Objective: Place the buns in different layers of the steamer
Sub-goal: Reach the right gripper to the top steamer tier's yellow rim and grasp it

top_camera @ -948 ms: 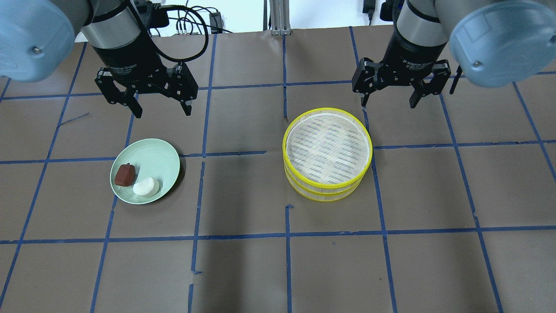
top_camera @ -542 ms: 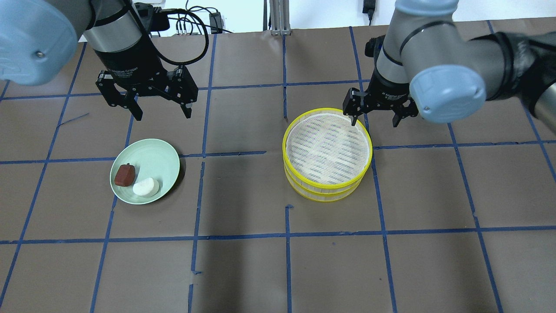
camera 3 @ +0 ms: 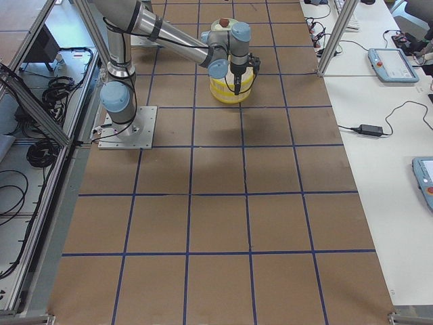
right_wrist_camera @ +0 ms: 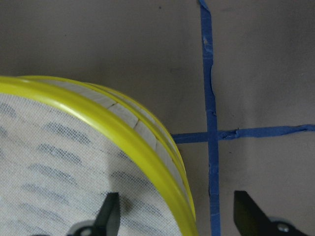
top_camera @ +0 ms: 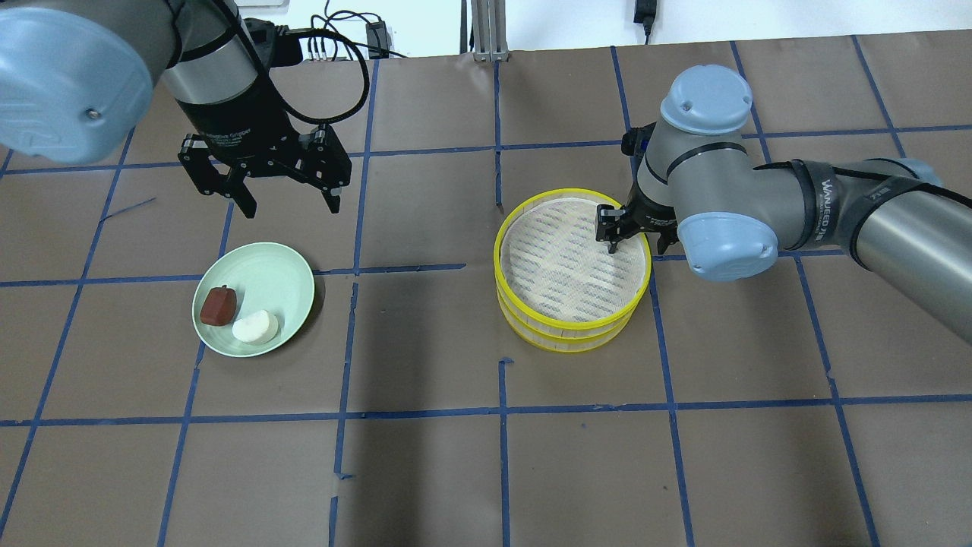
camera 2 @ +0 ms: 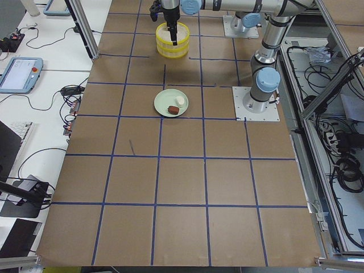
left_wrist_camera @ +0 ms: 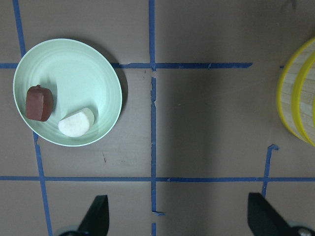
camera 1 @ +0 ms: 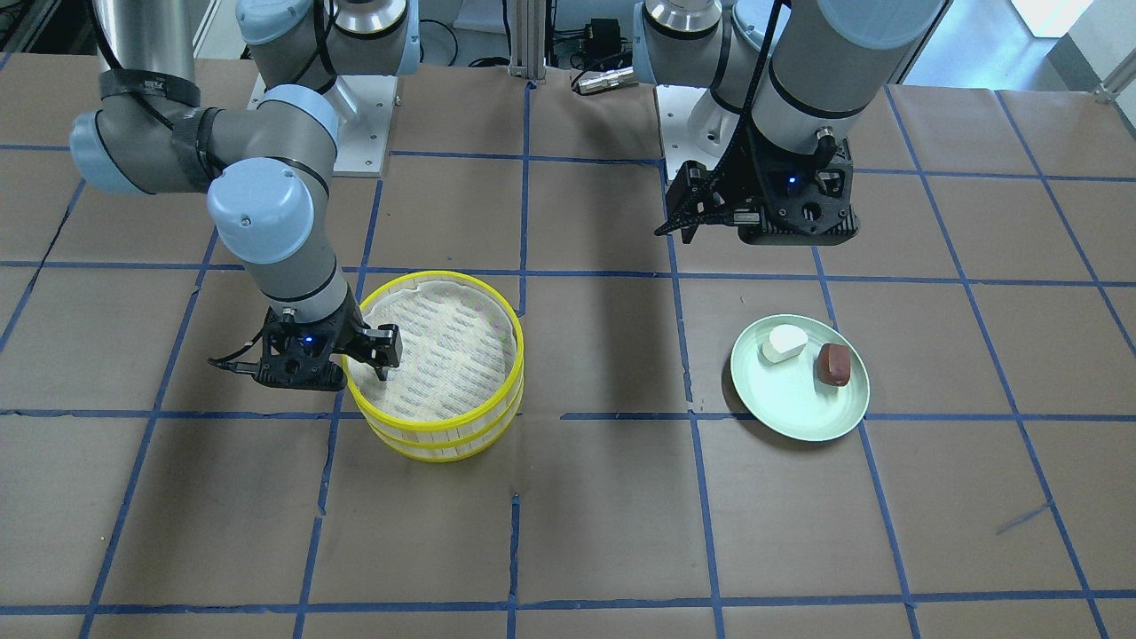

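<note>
The white bun (top_camera: 255, 327) and the reddish-brown bun (top_camera: 217, 305) lie side by side on the pale green plate (top_camera: 292, 267). Both also show in the left wrist view, the white bun (left_wrist_camera: 76, 123) and the brown bun (left_wrist_camera: 39, 103). The two steamer layers are stacked, the top layer (top_camera: 571, 194) on the lower layer (top_camera: 562, 343), and both are empty of buns. My left gripper (top_camera: 291, 205) is open and empty, above the table behind the plate. My right gripper (top_camera: 636, 241) is open and straddles the top layer's far right rim (right_wrist_camera: 147, 147), one finger inside, one outside.
Brown paper with a blue tape grid covers the table (top_camera: 486, 456). The plate stands at the left and the steamer stack right of centre. My right arm's elbow (top_camera: 725, 243) hangs just right of the stack.
My right arm has swung in and lowered its gripper onto the steamer's far right rim. My left gripper has barely moved, still open.
</note>
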`<state>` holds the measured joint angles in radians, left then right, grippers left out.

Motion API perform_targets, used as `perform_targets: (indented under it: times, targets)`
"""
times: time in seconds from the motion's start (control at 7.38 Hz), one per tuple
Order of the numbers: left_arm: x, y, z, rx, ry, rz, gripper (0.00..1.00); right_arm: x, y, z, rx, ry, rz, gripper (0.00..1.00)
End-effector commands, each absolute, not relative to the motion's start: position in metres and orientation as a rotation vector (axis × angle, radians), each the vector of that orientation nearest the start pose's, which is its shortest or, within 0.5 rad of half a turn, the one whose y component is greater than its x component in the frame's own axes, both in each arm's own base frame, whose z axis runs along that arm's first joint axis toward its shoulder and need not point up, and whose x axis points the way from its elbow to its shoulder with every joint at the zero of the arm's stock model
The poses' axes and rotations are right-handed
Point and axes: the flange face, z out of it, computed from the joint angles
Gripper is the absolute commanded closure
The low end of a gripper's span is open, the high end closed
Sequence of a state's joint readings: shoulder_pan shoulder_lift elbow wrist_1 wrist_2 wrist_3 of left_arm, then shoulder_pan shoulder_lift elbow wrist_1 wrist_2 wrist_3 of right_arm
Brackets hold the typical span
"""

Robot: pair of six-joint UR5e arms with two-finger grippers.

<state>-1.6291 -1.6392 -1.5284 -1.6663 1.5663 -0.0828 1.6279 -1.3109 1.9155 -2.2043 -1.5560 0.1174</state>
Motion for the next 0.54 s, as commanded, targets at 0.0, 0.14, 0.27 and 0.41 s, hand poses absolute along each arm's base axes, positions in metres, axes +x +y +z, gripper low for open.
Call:
perform_targets:
  times: [0.0,0.14,0.27,0.41]
  targets:
    - [-0.164,-0.500,0.458,-0.059,3.135,0.189,0.00,0.164,-0.524,0.253,0.085,3.146,-0.025,0.84]
    - [-0.164,-0.503,0.461,-0.089,3.139,0.136,0.00,0.163,-0.520,0.259,0.085,3.152,-0.014,0.90]
    - [-0.164,-0.503,0.459,-0.090,3.140,0.131,0.00,0.163,-0.520,0.266,0.085,3.153,-0.026,0.91]
    - [-0.164,-0.503,0.458,-0.087,3.139,0.136,0.00,0.163,-0.521,0.269,0.085,3.153,-0.024,0.91]
